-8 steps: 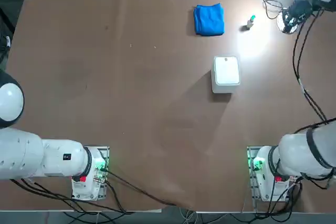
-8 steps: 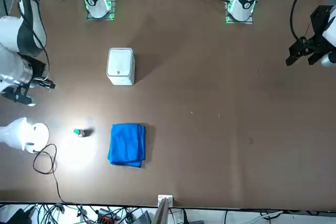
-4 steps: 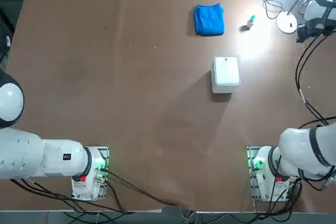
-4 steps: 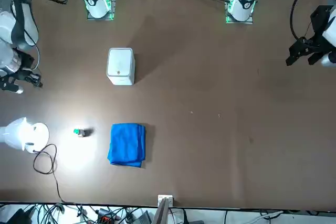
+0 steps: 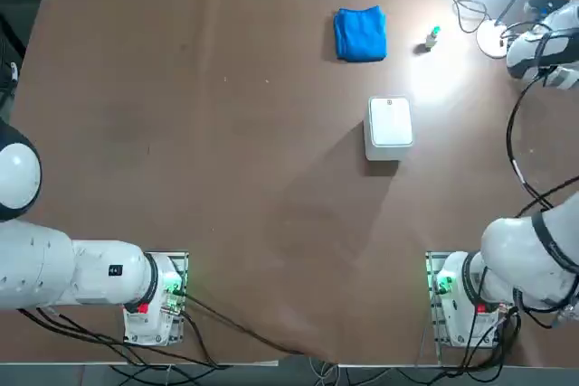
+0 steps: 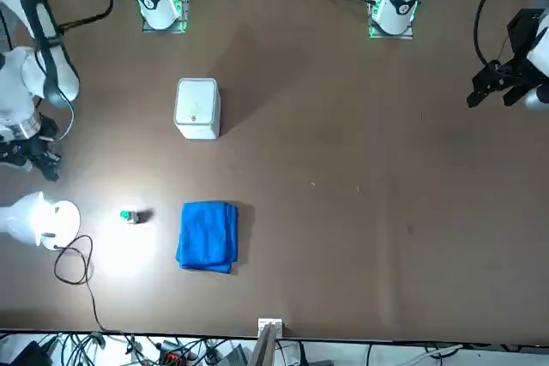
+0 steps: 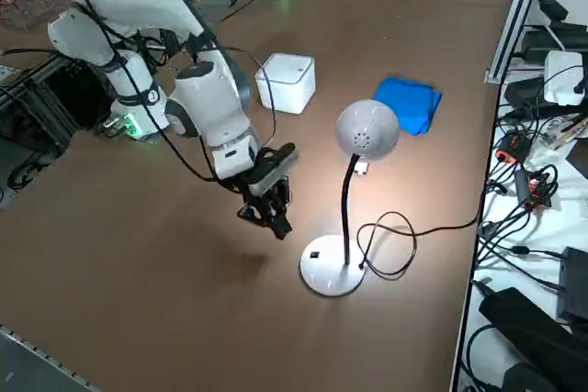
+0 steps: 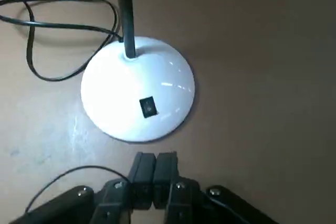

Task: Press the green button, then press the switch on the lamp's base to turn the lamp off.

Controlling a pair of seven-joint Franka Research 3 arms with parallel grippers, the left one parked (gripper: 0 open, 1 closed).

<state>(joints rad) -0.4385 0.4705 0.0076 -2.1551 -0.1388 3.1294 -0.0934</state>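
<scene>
Beside the lamp's base [image 7: 332, 273], your right gripper [image 7: 268, 211] is hanging just above the counter [image 7: 129, 263], its two fingers pressed together with nothing between them. You are looking at a closed, empty gripper, angled down toward the base from the near side and still apart from it.

On the wrist camera, the switch [image 8: 148, 107] is sitting as a small dark rectangle on the sloping white dome, directly ahead of the fingertips [image 8: 154, 167], with a bare strip of counter between them. Nothing is touching it.

The lamp [image 7: 366, 132] is plainly shining: its head is glowing and a bright pool of light is falling on the counter around the green button [image 5: 433, 37]. So the second half of your job is not done yet.

The green button is standing near the blue cloth [image 5: 360, 33], between it and the lamp's base, well apart from the gripper. Whether it has already been pressed is something these pictures are not telling you; it is showing no visible change. Judging by where the arm is waiting, you are probably working on the switch step now.

What is remaining, as far as you can judge, is closing the short gap and pushing the closed fingertips down onto the switch. The white square box [image 5: 390, 127] is sitting mid-counter, out of the way.
</scene>
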